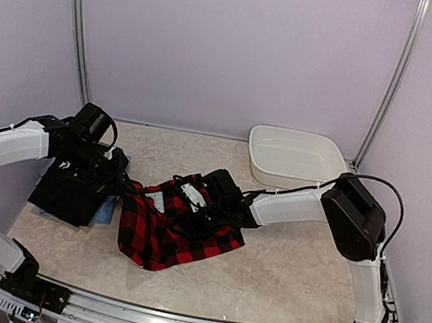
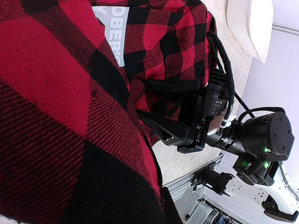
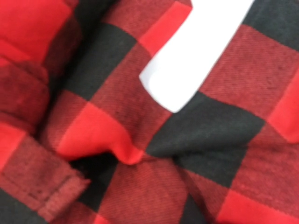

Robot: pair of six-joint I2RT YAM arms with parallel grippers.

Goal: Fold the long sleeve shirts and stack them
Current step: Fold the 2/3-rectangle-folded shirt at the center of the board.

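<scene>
One flannel shirt [image 1: 173,238]: L gripper [image 1: 123,187] clamps its left edge, R gripper [image 1: 201,213] mid-cloth, jaws unclear.

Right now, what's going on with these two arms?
Both arms are working the red-and-black flannel shirt, which lies crumpled between them. The left gripper is shut on its left edge; the right gripper presses into its middle, grip unclear. A black shirt sits folded at the left, over a light blue one.

White links [image 1: 287,208], black joints [image 1: 355,215] (looped cables [image 2: 223,56]), black right pincer [image 2: 156,107].
</scene>
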